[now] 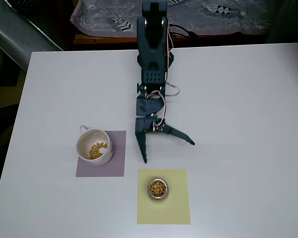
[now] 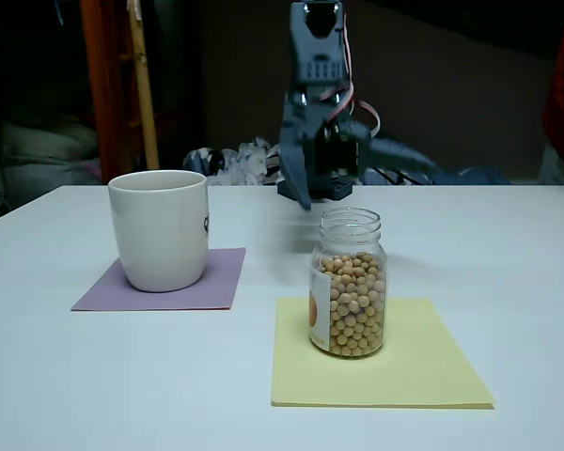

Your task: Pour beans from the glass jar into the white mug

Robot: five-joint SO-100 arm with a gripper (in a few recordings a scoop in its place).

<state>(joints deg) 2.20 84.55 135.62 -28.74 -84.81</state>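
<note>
- Clear glass jar [image 2: 348, 282] is standing upright on a yellow square mat [image 2: 376, 354], lidless, its pale label with an orange patch facing left in the fixed view.
- Tan-yellow beans [image 2: 355, 303] are filling the jar to roughly its shoulder; in the overhead view they are showing as a packed round cluster [image 1: 158, 188] inside the shiny rim.
- The white mug [image 1: 95, 147] is sitting upright on a lilac square mat [image 1: 116, 157], to the left of the jar in both views and well apart from it; its small loop handle is pointing to the upper left in the overhead view.
- A small heap of beans [image 1: 97, 150] is lying on the mug's bottom, leaving most of the pale inside bare.
- The two mats are lying near each other, not touching, on the white tabletop [image 1: 238, 124].
- The dark claw [image 1: 170, 152] is hanging over the tabletop behind the jar, between the arm's base and the yellow mat, with its fingers spread wide and gripping nothing; one finger is pointing down toward the jar's mat, the other is angling off to the right in the overhead view.
- The claw is touching neither the jar nor the mug.
</note>
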